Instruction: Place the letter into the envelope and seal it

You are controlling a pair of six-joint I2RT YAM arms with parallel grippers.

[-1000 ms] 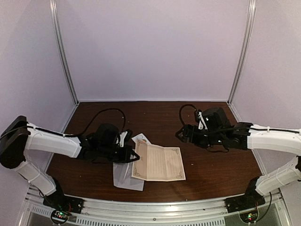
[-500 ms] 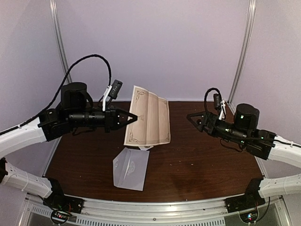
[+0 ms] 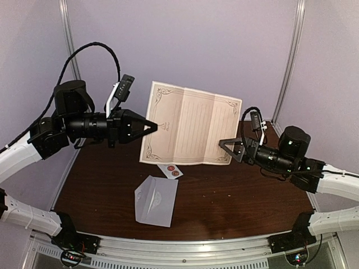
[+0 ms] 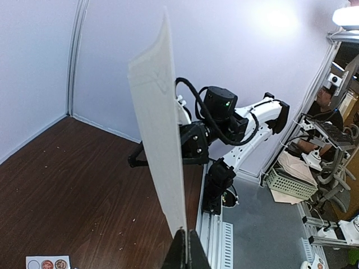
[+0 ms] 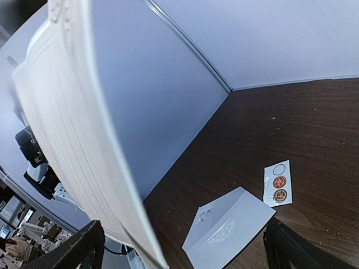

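1. The letter [image 3: 188, 126] hangs upright, well above the envelope [image 3: 156, 200], with the left gripper [image 3: 153, 128] clamped on its side edge.
2. The right gripper [image 3: 225, 151] gapes beside its lower corner.
3. Looks thin and floppy; pinch the edges.

Letter [image 3: 188, 126]: cream, ruled with fine lines, with brown scrollwork at the corners. Envelope [image 3: 155, 200]: plain pale grey-white; sticker strip [image 3: 170, 170]: white, bearing red-brown round seals. Surface [image 3: 241, 193]: dark brown wood grain.
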